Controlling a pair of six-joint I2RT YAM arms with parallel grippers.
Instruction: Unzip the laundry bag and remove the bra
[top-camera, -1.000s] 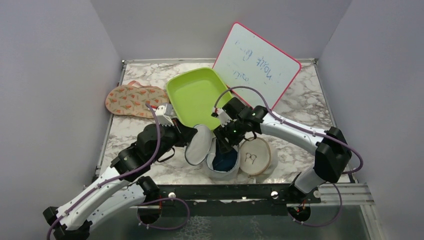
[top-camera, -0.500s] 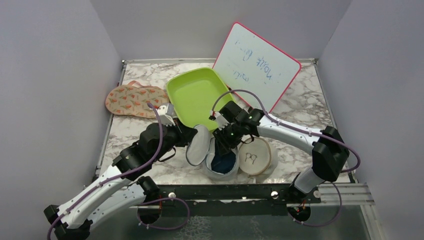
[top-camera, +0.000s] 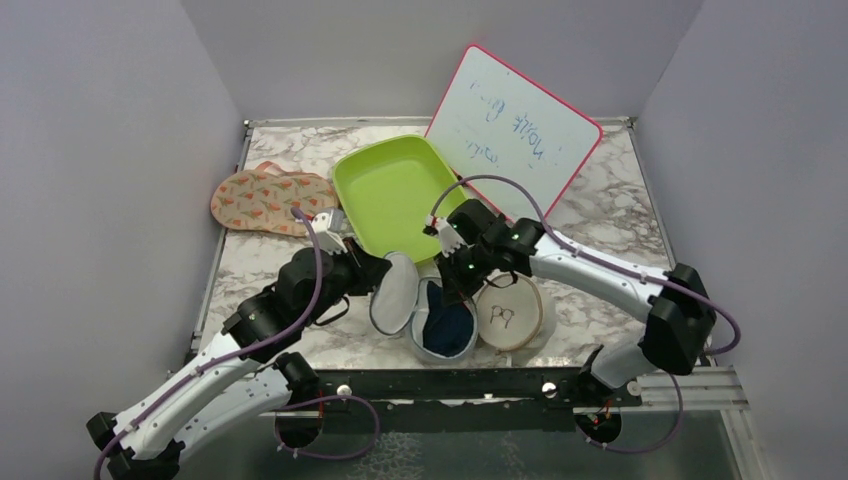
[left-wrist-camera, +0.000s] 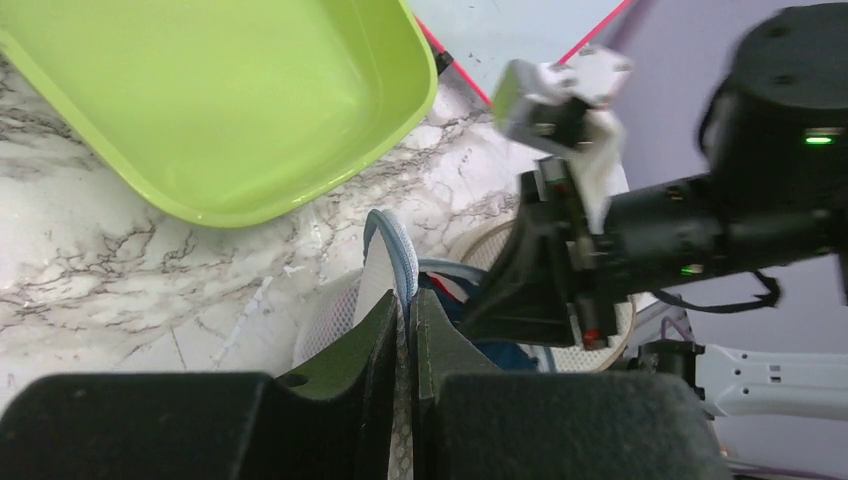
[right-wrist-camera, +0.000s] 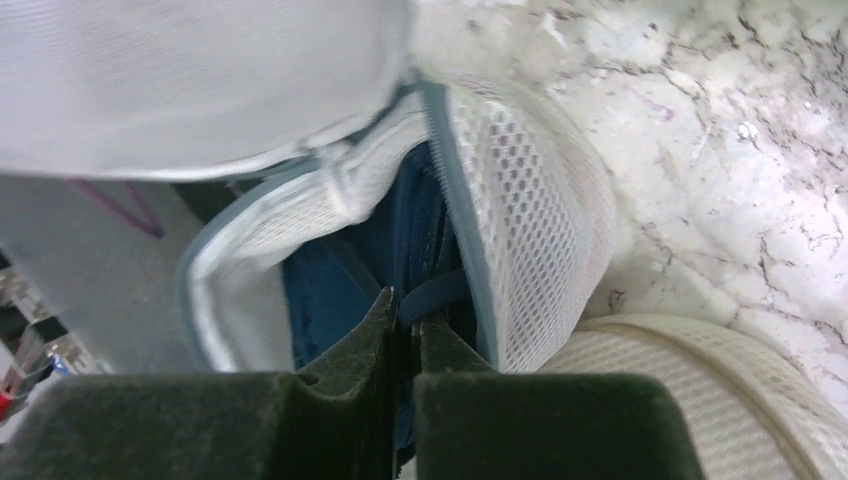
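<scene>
The laundry bag (right-wrist-camera: 530, 230) gapes wider now, left gripper (left-wrist-camera: 403, 330) clamping its flap. The right gripper (right-wrist-camera: 405, 320) pinches the bra (right-wrist-camera: 320, 300), so pull-out looks next.

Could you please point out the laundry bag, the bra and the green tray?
laundry bag (right-wrist-camera: 530, 225), right wrist view, on its white mesh side wall.
bra (top-camera: 449, 327), top external view, on the dark blue fabric inside the bag.
green tray (left-wrist-camera: 230, 90), left wrist view, on its bare floor.

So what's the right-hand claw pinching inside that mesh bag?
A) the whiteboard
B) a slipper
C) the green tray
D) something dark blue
D: the right wrist view shows the right gripper shut on the blue bra inside the open mesh bag.
</scene>
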